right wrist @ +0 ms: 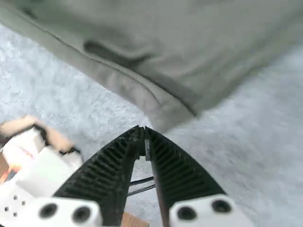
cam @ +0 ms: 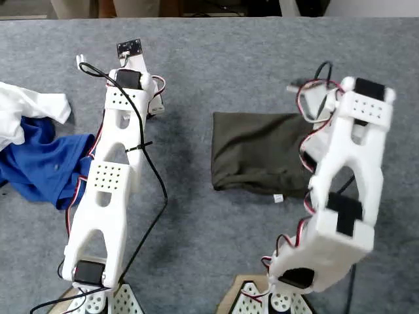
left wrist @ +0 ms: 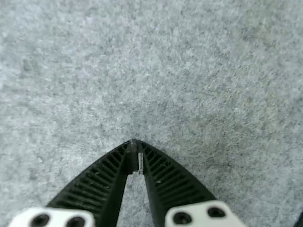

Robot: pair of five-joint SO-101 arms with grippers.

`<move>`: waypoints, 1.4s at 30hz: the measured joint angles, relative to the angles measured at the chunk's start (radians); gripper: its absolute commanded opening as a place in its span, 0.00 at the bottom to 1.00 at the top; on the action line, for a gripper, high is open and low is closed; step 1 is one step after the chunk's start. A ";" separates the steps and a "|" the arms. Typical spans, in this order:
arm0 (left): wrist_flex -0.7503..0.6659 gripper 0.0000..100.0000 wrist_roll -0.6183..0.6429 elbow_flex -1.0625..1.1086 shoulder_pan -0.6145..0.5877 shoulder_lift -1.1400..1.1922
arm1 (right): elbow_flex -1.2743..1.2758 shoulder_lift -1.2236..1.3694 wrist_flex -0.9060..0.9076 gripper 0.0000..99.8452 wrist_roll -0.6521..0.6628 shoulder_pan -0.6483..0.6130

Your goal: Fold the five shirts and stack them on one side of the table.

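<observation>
Right of centre, the olive shirt [cam: 258, 154] lies folded, seemingly finished; my left gripper [left wrist: 135, 149] and right gripper [right wrist: 142, 135] sit closed, empty, between grasps; blue shirt [cam: 46, 167] and white shirt [cam: 26, 108] wait crumpled far left.

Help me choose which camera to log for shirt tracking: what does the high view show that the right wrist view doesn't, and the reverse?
High view's extras: the crumpled blue shirt and white shirt, heaped to the left of the left arm. Right wrist view's extras: the right gripper up close, shut, its tips near the hem of the olive shirt. Shared: that folded olive shirt and the grey table it lies on.
</observation>
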 measured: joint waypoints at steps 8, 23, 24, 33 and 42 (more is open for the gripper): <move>0.000 0.02 0.000 0.000 0.087 -0.041 | -0.147 0.026 -0.133 0.01 -0.110 -0.017; -0.241 0.02 0.000 0.035 0.416 -0.084 | -0.726 0.732 -0.206 0.01 -0.215 -0.066; -0.256 0.02 0.000 0.038 0.420 -0.068 | -0.772 0.775 -0.198 0.01 -0.215 -0.066; -0.264 0.02 0.221 0.057 0.371 0.003 | -1.157 1.053 -0.169 0.01 -0.215 -0.066; -0.273 0.02 0.293 0.057 0.304 0.012 | -1.376 1.108 -0.032 0.01 -0.215 -0.069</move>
